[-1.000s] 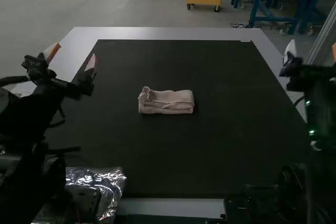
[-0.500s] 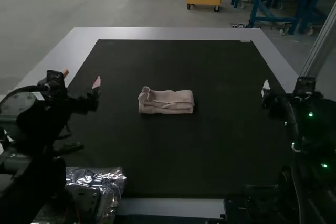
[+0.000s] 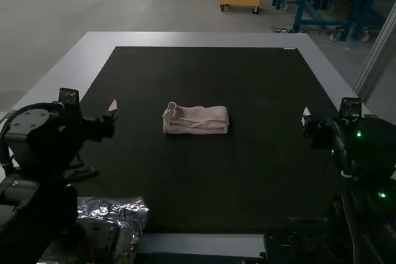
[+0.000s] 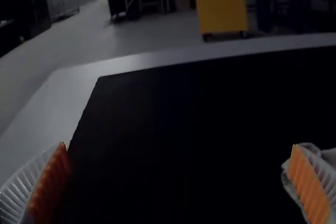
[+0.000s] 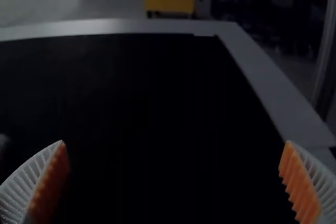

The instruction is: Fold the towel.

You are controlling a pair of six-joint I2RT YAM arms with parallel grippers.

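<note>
Dark mat (image 3: 266, 165) bears towel (image 3: 197, 120) and perhaps a label (image 3: 289, 48).

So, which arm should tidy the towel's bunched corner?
Left, I'd say: the bunched corner is at the left end of the towel, nearer the left gripper, whose jaws stand open and empty; the right gripper is farther.

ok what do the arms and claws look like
Both are dark and jointed; a black cable loops round the left arm, and green lights dot the right arm. The left claw and right claw have white ribbed fingers with toothed orange pads.
</note>
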